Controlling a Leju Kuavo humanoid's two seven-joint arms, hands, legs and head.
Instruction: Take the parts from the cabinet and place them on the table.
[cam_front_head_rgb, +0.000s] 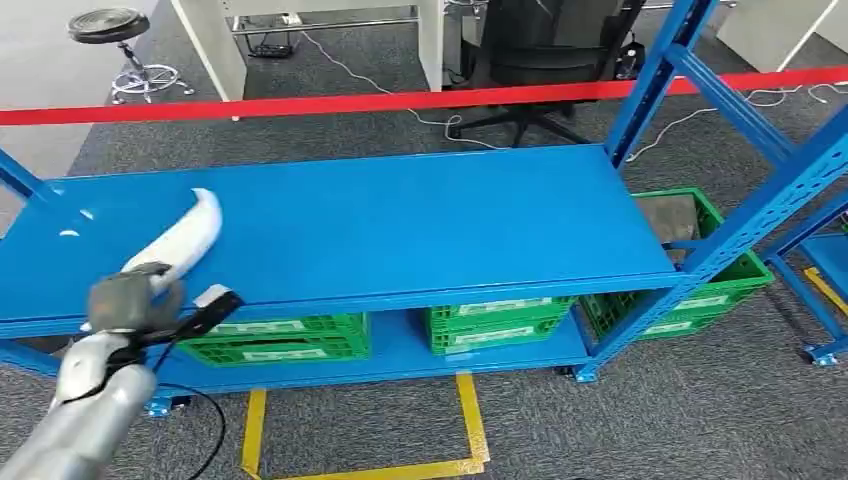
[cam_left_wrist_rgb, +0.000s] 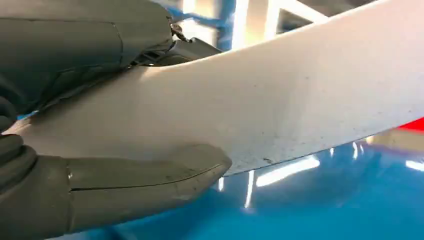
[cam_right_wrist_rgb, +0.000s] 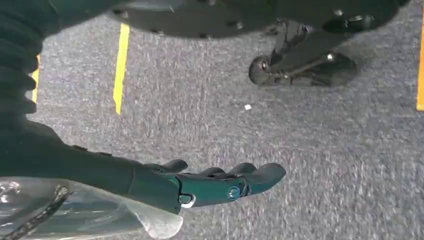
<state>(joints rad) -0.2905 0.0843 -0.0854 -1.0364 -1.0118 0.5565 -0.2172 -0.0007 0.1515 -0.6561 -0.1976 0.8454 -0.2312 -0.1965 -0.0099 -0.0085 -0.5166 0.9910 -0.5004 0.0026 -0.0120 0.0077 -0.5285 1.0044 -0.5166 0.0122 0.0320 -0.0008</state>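
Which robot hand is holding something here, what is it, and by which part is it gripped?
The left robot hand grips a long curved white part near its lower end. The right robot hand holds nothing, fingers extended.

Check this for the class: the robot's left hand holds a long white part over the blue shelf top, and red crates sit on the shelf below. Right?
One slip: the crates are green, not red, as the head view shows. The left hand does hold the long white part over the blue shelf top.

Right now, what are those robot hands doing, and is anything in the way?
Left robot hand grips white curved part over blue shelf top. Right robot hand open, hanging above carpet. Nothing else on the shelf top.
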